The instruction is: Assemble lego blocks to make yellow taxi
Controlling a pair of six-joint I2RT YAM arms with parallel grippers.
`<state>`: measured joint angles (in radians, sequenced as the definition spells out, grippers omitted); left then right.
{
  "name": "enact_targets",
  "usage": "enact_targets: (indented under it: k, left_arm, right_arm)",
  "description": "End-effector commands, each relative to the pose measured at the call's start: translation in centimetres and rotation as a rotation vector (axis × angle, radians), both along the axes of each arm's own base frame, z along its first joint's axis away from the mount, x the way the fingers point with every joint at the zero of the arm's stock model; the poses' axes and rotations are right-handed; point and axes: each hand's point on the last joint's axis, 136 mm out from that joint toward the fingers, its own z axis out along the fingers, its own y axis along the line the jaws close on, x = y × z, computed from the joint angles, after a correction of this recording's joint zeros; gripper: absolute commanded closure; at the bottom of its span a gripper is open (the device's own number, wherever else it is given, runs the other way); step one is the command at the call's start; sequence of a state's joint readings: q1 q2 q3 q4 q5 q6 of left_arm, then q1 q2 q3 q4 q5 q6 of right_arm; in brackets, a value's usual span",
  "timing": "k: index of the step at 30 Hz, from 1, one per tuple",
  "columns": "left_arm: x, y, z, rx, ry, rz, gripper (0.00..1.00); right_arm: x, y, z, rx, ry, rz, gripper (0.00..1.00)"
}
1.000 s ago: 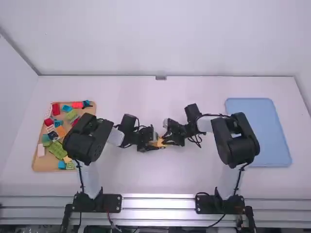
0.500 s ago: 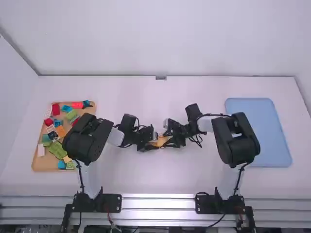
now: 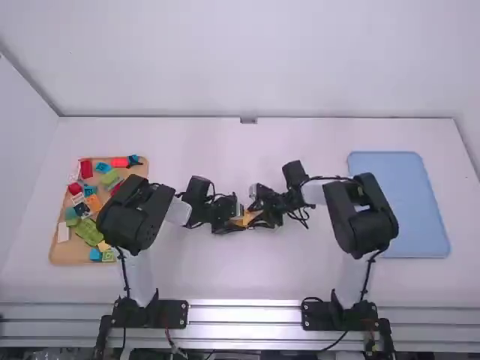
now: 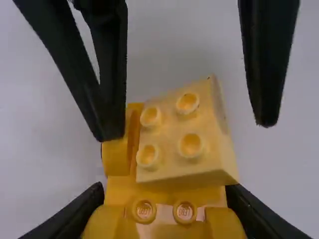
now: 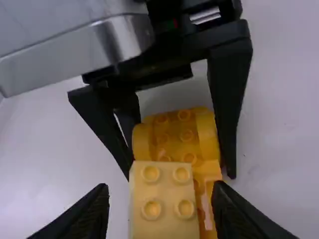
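Two grippers: the left gripper (image 3: 243, 223) and the right gripper (image 3: 253, 208) faced each other near the middle of the white table (image 3: 225, 274).
Left gripper (image 4: 167, 191): closed down on the sides of the yellow car body (image 5: 174, 133), one finger against each side.
Right gripper (image 5: 160, 189): spread wider than the pale yellow block, a finger standing on either side with a gap to it; it had hold of nothing.
Yellow car body: between the two grippers, with rounded yellow fenders at its sides and round studs on top.
Pale yellow block (image 4: 172, 137): at the right gripper's end of the car body, tilted against it in the left wrist view, four studs showing; whether it was pressed home could not be told.
Brown tray (image 3: 69, 253): on the left side of the table, partly behind the left arm (image 3: 135, 214), bearing loose blocks in red, blue, green, orange and white, among them a green block (image 3: 88, 232) and a white block (image 3: 63, 232).
Blue tray (image 3: 401, 199): on the right side of the table, beyond the right arm (image 3: 366, 217).
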<state>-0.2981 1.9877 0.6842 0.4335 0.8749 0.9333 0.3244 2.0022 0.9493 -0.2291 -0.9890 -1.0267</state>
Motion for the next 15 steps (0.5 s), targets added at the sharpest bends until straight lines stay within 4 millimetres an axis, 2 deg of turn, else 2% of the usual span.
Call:
enact_targets:
  k: [1, 11, 15]
  left_arm:
    - [-0.6, 0.1, -0.6, 0.011, 0.026, -0.001, 0.72]
    - [-0.6, 0.1, -0.6, 0.010, 0.024, -0.001, 0.72]
    - [-0.6, 0.1, -0.6, 0.010, 0.025, -0.001, 0.72]
  right_arm:
    - [-0.6, -0.7, -2.3, -0.084, 0.054, -0.018, 0.48]
    - [-0.9, -0.9, -2.4, -0.091, 0.039, 0.008, 0.58]
    - [0.1, -1.0, -1.8, -0.071, 0.021, -0.006, 0.63]
